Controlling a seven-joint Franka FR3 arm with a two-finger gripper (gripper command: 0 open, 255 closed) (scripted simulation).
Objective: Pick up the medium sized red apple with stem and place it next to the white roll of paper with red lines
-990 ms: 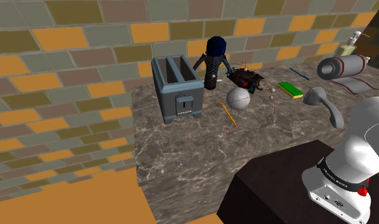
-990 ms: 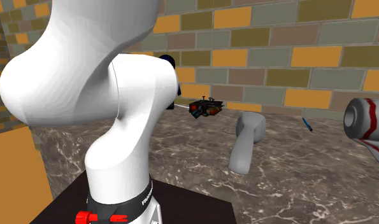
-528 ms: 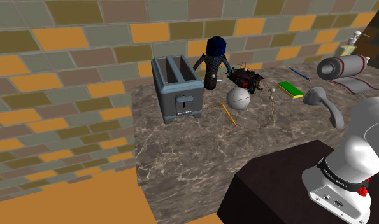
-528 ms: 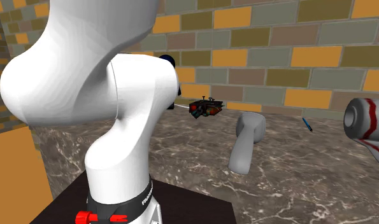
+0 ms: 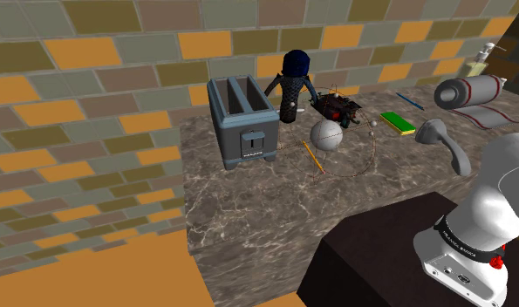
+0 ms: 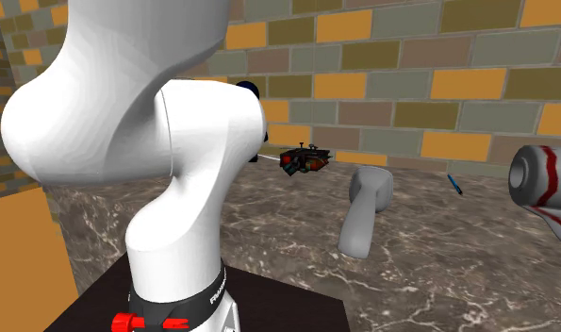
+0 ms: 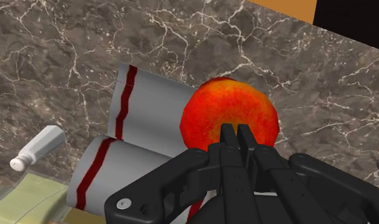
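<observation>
— So, where is the red apple [image 7: 229, 114]?
— Above the marbled counter [image 7: 86, 38], at the tips of the fingers [image 7: 228, 137]. It hangs over the edge of the grey roll of paper [image 7: 153, 105] with its red lines. I can't make out a stem from this side.
— And the gripper [image 7: 237, 127]?
— The fingers are together with the apple's top clasped between them. The apple is held at their tips.
— How would it handle?
— I'd judge it firm, smooth, round and moderately heavy. It shouldn't crush, but it could roll or slip.
— Room to move?
— It's tight on the roll's side, because the paper looks soft and might dent or roll off if bumped. A small white bottle [image 7: 35, 147] lies on the roll's far side. On the apple's other side the counter is bare, though its edge runs not far behind, with an orange surface [image 7: 290, 9] past it. Lowering it from above looks safest.
</observation>
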